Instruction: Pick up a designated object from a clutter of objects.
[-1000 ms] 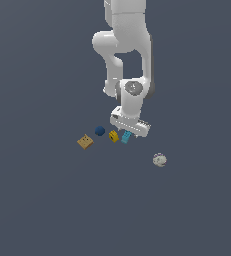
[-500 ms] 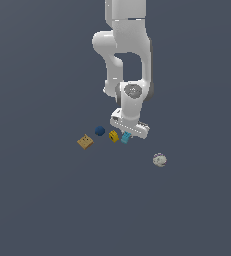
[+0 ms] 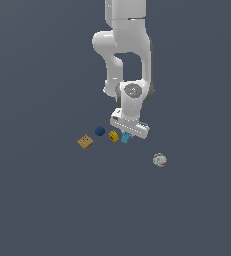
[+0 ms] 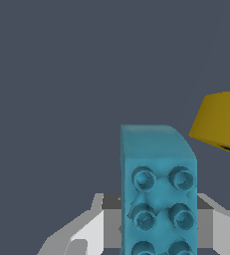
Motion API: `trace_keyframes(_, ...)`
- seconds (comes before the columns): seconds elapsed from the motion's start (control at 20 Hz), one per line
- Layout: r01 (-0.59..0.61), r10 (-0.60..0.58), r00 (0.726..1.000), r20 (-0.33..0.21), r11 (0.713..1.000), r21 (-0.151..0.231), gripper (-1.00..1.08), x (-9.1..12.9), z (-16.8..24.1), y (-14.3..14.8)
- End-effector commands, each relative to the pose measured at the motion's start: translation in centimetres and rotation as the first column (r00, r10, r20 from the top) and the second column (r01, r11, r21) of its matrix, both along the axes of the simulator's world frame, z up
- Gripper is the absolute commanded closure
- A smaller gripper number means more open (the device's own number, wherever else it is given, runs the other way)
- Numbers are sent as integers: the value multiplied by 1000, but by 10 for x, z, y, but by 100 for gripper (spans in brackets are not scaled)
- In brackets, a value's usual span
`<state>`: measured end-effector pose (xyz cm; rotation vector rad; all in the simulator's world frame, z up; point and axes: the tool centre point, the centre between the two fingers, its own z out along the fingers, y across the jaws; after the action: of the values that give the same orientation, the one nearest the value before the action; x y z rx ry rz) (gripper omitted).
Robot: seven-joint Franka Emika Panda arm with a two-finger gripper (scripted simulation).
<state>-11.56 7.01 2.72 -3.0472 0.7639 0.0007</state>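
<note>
Across the dark grey tabletop (image 3: 42, 200), starting at the exterior view's left, a tan flat square block (image 3: 85, 142) lies by itself, a little nearer the camera than the rest of the row. Next to the right comes a dark blue ball (image 3: 100, 131), then a yellow block (image 3: 113, 136) a short way from it, and just beside that, close enough that the two look nearly touching, the cyan brick (image 3: 125, 137). The white arm (image 3: 128, 40) comes down from the top of the frame directly over this pair, and its pincer (image 3: 126, 134) sits right at the cyan brick, with the wide white hand bar partly covering the brick's upper end. Well apart to the exterior view's right and closer to the camera rests a pale grey lumpy ball (image 3: 159, 160). In the wrist view the cyan brick (image 4: 158, 191) fills the middle of the frame, its studded top face turned to the camera with two rows of round studs, and the white fingers (image 4: 81, 234) show on either side of it, standing close along its long sides; whether the pads are actually pressing on it cannot be told. The yellow block (image 4: 221, 122) shows at the edge of the wrist view, apart from the brick by a narrow gap.
</note>
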Motion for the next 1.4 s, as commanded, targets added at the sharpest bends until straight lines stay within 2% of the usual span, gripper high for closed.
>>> trace_keyframes(0.0, 0, 0, 1000, 1, 1000, 0, 108, 1, 3, 0)
trace_keyframes(0.55, 0, 0, 1000, 1, 1000, 0, 108, 9, 49, -2)
trace_keyframes(1.35, 2, -2, 1000, 1, 1000, -2, 108, 36, 184, -8)
